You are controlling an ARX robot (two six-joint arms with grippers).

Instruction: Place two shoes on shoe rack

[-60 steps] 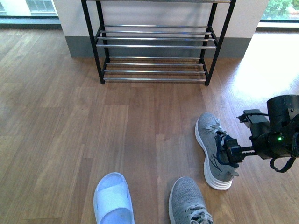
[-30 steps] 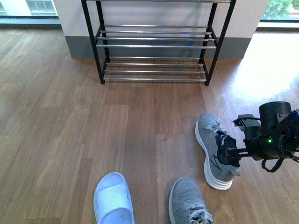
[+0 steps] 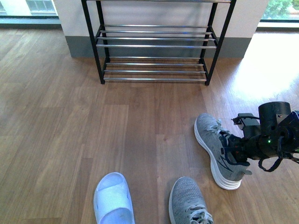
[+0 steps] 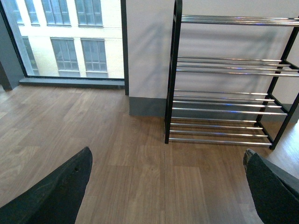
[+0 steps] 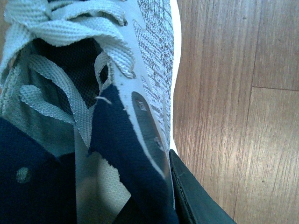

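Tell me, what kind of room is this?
Probably an entry hall or room indoors, maybe in a home. A shoe rack stands against the wall, a blue slide and a grey sneaker are on the wooden floor, and there is a big window.

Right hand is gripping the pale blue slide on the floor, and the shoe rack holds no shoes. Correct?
Not quite. In the front view the right hand is shut on the grey sneaker, not the pale blue slide, which lies untouched on the floor. The right wrist view also shows grey knit and laces at the hand. The shoe rack indeed holds no shoes.
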